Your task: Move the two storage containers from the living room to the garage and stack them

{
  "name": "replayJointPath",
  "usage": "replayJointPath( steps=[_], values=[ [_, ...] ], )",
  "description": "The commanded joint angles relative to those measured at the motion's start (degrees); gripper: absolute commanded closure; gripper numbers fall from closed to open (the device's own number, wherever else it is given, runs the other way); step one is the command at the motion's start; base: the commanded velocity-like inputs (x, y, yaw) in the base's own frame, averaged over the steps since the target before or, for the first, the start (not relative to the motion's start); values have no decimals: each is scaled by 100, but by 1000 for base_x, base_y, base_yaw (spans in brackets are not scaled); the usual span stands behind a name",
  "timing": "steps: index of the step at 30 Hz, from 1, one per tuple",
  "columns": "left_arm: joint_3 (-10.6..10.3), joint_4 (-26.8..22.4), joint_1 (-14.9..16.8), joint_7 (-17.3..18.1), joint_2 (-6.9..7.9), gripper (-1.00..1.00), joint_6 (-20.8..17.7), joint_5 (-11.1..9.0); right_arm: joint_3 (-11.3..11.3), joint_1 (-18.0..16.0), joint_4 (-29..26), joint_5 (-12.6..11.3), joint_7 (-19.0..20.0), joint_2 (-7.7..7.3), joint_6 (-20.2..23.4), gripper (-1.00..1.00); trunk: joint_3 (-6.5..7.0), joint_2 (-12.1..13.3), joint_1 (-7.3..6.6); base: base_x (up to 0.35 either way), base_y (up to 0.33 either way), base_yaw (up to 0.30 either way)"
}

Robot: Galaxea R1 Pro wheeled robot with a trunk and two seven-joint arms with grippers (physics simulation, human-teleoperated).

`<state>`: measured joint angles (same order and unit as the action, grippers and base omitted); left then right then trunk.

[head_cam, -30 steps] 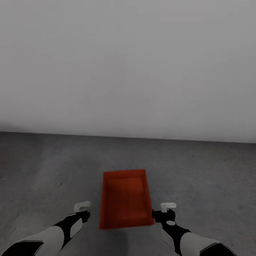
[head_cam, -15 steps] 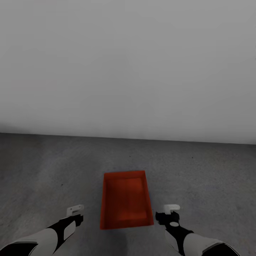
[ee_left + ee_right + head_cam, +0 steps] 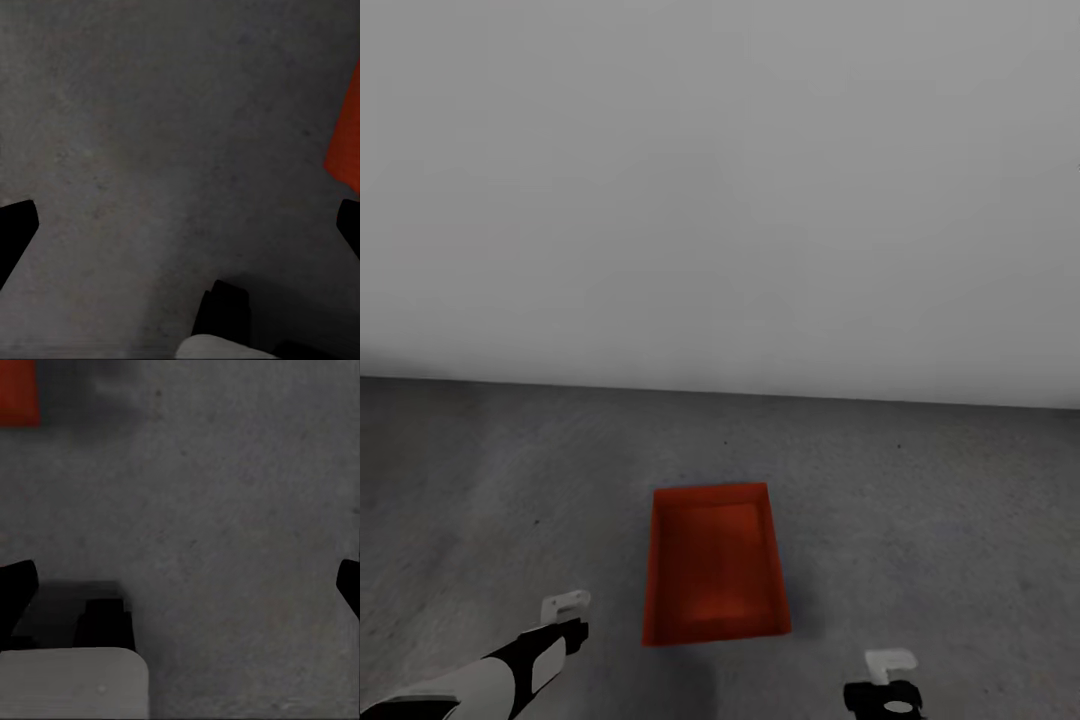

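Observation:
An orange-red storage container [image 3: 715, 565] sits open side up on the dark grey concrete floor [image 3: 920, 500] of the garage, in front of a plain white-grey wall. My left gripper [image 3: 565, 610] hangs to the left of its near end, clear of it, and its fingers are spread wide in the left wrist view [image 3: 180, 225], where a corner of the container [image 3: 346, 135] shows. My right gripper [image 3: 890, 680] is lower and to the right of the bin, also apart from it. It is open over bare floor [image 3: 180, 585], with a container corner [image 3: 19, 394] at the picture's edge.
The white-grey wall [image 3: 720, 200] meets the floor a short way beyond the container. Bare mottled concrete spreads to both sides of the bin.
Both grippers have drawn back from the container's sides toward me, the right one farther and lower. The container stays where it was on the floor.

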<state>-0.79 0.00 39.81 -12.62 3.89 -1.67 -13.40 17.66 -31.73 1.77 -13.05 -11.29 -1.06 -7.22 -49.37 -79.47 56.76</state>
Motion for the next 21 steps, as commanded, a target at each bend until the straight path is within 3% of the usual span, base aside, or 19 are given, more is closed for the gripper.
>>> replayJointPath(
  steps=[1, 8, 12, 16, 21],
  values=[
    [-17, -2, -52, -6, -3, -100, -17, -27, 59, 95, 16, -52, 0, 5, -16, -100, 17, 40, -23, 0, 0, 0],
    [-13, 0, -638, 27, -18, -100, -12, -23, 54, 906, 10, -55, 108, 20, 26, -100, 142, 320, -176, 0, 0, 0],
    [-11, 0, -1066, 36, -19, -100, -6, -23, 43, 1368, 12, -60, 448, 15, -7, -100, 214, 481, -264, 0, 0, 0],
    [-14, 0, -1317, 39, -20, -100, -8, -20, 44, 1506, 15, -76, 680, 20, -28, -100, 286, 641, -352, 0, 0, 0],
    [-13, 0, -1616, 40, -20, -100, -1, -15, 45, 1564, 16, -81, 786, 24, -40, -100, 286, 641, -352, 0, 0, 0]
  ],
)
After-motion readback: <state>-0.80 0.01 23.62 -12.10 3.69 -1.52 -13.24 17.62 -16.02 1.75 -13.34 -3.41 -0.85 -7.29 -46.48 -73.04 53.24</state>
